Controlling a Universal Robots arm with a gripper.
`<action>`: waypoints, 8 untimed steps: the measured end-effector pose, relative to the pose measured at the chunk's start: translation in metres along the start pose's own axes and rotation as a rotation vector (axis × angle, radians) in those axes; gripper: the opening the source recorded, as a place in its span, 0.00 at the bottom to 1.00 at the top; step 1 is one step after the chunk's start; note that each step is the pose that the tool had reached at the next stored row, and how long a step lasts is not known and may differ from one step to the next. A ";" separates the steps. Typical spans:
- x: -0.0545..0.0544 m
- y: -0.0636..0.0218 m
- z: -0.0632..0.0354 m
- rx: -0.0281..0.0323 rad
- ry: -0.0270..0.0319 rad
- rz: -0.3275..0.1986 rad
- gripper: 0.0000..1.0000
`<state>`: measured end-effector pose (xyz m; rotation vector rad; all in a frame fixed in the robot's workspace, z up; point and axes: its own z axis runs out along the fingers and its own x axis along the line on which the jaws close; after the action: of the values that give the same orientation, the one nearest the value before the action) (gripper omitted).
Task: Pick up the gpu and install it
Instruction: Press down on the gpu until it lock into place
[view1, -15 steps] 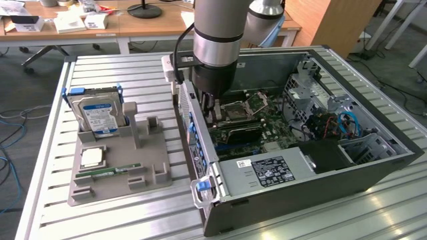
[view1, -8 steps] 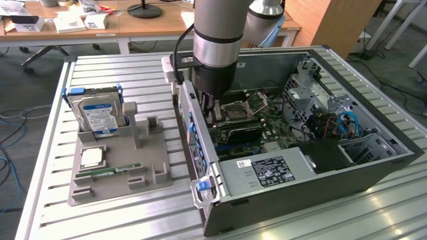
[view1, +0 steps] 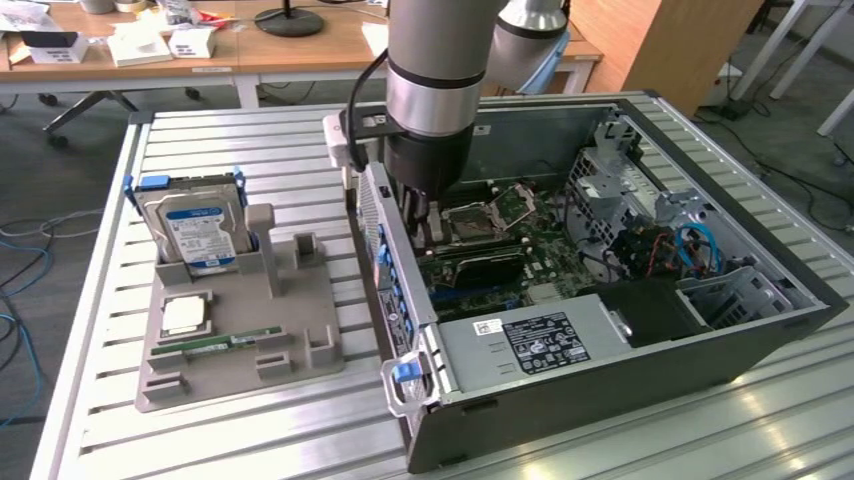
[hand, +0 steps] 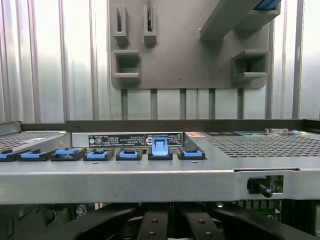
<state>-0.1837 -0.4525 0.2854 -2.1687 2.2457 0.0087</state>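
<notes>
The gpu stands on edge inside the open computer case. It sits on the main board beside the processor socket, where a card slot would be, so it looks seated or nearly so. The claw is lowered into the case at the card's end nearest the rear wall, its fingers pressed together. They do not pinch the card's edge; whether they bear on it, I cannot tell. From the wrist, a row of blue clips lines that rear wall, and one raised clip is flipped up, likely to admit the bracket. Outside the case, the grey tray holds the hard drive and memory stick.
</notes>
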 end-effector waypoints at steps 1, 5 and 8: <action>0.000 0.0000 0.0006 0.0001 -0.0001 0.000 0.11; 0.000 0.0000 0.0025 -0.0002 0.0002 0.000 0.11; 0.000 0.0000 0.0041 -0.0002 0.0002 0.000 0.11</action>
<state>-0.1837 -0.4526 0.2813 -2.1689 2.2458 0.0087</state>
